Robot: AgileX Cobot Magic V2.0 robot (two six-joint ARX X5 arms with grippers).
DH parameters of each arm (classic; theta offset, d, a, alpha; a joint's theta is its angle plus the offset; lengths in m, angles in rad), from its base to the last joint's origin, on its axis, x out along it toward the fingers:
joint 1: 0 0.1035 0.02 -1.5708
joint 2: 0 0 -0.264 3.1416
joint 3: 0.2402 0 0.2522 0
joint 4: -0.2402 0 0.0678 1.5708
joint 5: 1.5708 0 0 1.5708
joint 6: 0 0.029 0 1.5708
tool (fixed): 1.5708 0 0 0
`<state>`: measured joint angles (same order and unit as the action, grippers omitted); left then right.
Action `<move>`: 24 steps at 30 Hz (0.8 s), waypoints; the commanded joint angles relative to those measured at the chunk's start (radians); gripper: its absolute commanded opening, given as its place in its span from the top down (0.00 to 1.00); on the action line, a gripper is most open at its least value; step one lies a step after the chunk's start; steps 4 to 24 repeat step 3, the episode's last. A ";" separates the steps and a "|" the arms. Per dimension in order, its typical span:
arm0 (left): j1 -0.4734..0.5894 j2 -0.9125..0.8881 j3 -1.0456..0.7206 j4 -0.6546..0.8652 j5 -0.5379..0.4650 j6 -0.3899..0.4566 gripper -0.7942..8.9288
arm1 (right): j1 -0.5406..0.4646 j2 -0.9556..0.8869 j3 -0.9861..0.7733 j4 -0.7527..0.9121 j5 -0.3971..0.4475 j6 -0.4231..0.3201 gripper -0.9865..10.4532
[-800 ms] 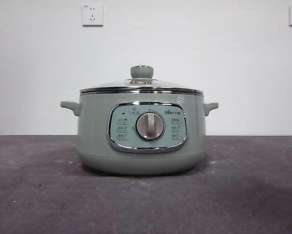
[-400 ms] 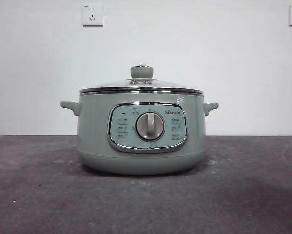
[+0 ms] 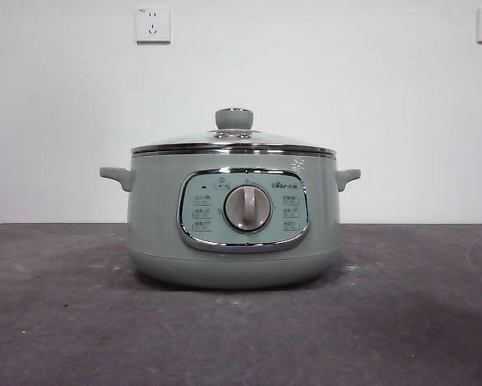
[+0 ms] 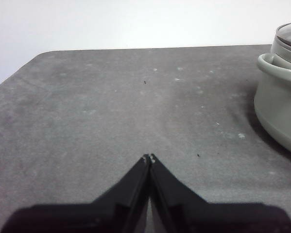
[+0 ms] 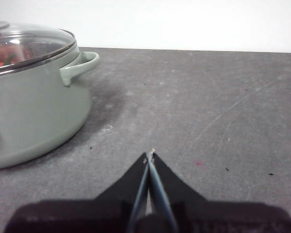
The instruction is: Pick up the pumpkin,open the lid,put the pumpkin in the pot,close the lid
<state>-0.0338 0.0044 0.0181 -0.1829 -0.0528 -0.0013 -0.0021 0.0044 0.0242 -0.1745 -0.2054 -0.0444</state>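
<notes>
Grey table (image 3: 55,322); closed claws (image 4: 149,158) hovering.

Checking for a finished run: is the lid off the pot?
No, the lid sits closed on the pot, its steel rim flush all round in the front view.

From my console, the pot (image 3: 233,225) with the lid (image 3: 233,141) seated on it is the sole obstacle, mid-table (image 3: 55,322). Bare grey surface lies open on both flanks and in front. I see air above the knob (image 3: 234,118) unobstructed.
</notes>
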 commanded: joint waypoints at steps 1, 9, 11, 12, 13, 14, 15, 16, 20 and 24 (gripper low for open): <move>0.002 -0.003 -0.016 0.005 0.003 -0.006 0.92 | -0.002 -0.002 -0.014 0.002 0.003 0.010 0.91; 0.002 -0.003 -0.016 0.005 0.003 -0.006 0.92 | -0.002 -0.002 -0.014 0.002 0.003 0.010 0.91; 0.002 -0.003 -0.016 0.005 0.003 -0.006 0.92 | -0.002 -0.002 -0.014 0.002 0.003 0.010 0.91; 0.002 -0.003 -0.016 0.005 0.003 -0.006 0.92 | -0.002 -0.002 -0.014 0.002 0.003 0.010 0.91; 0.002 -0.003 -0.016 0.005 0.003 -0.006 0.92 | -0.002 -0.002 -0.014 0.002 0.003 0.010 0.91; 0.002 -0.003 -0.016 0.005 0.003 -0.006 0.92 | -0.002 -0.002 -0.014 0.002 0.003 0.010 0.91; 0.002 -0.003 -0.016 0.005 0.003 -0.006 0.92 | -0.002 -0.002 -0.014 0.002 0.003 0.010 0.91; 0.002 -0.003 -0.016 0.005 0.003 -0.006 0.92 | -0.002 -0.002 -0.014 0.002 0.003 0.010 0.91; 0.002 -0.003 -0.016 0.005 0.003 -0.006 0.92 | -0.002 -0.002 -0.014 0.002 0.003 0.010 0.91; 0.002 -0.003 -0.016 0.005 0.003 -0.006 0.92 | -0.002 -0.002 -0.014 0.002 0.003 0.010 0.91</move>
